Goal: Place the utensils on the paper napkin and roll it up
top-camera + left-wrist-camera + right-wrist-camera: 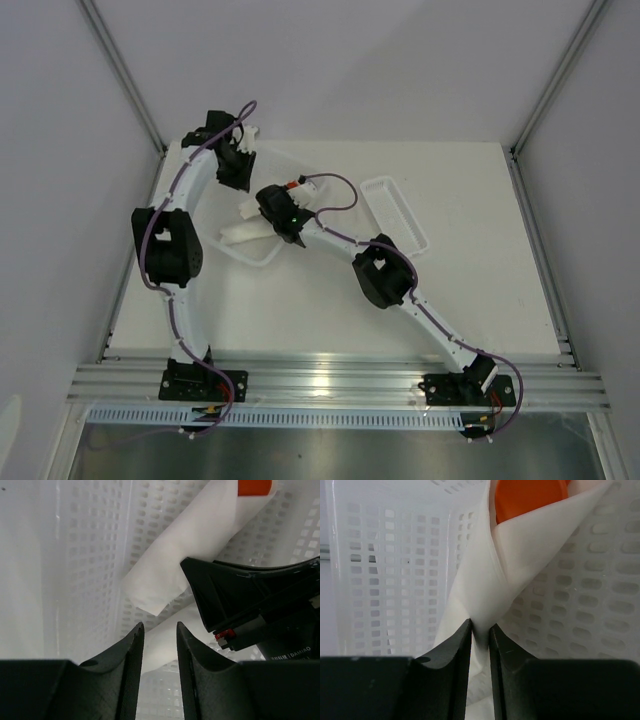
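The paper napkin (530, 555) is rolled into a white tube with an orange-red utensil (530, 497) showing in its open end. My right gripper (480, 627) is shut on the tube's lower part, over a white perforated basket (380, 555). In the top view the right gripper (290, 235) is at the roll (243, 232), left of centre. My left gripper (160, 630) is open and empty, just short of the same roll (200, 535); the utensil's tip (255, 486) shows at the top. In the top view the left gripper (237, 165) is at the back left.
The perforated basket (90, 555) lies under both grippers, its walls close on the left. The right gripper's black body (240, 595) sits close beside my left fingers. A clear shallow tray (420, 240) stands to the right of centre.
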`<action>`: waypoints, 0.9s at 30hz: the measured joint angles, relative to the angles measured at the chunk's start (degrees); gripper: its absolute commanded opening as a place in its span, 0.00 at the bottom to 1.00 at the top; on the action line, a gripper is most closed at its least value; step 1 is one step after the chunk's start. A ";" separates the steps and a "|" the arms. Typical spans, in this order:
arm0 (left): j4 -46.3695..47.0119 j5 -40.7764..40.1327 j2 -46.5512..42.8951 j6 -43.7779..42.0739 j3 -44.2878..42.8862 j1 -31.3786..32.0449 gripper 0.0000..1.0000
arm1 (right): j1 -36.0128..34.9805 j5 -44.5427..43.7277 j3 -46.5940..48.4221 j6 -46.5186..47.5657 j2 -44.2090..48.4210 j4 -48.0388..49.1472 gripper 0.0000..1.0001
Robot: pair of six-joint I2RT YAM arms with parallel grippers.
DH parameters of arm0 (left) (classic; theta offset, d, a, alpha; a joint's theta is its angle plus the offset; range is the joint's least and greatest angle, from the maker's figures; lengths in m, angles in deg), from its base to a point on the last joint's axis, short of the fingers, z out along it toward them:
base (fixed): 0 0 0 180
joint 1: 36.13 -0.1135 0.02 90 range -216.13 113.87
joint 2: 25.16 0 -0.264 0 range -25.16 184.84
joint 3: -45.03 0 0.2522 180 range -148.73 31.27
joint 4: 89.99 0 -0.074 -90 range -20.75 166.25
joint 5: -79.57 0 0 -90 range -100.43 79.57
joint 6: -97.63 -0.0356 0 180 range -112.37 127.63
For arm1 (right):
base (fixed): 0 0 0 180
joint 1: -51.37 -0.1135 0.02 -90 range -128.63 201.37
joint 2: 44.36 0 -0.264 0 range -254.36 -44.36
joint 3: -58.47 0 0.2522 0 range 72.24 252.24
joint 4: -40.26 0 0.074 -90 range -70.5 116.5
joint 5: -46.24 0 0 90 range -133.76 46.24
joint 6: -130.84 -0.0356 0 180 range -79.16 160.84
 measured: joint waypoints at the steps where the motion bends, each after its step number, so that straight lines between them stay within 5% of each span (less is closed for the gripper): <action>1: -0.61 0.02 0.79 -0.02 -0.02 0.15 0.37 | 0.00 0.02 -0.07 -0.02 0.02 0.09 0.23; 27: -3.87 -6.05 11.45 1.05 -5.33 2.38 0.40 | 0.00 -0.02 -3.28 -1.03 1.60 2.47 0.23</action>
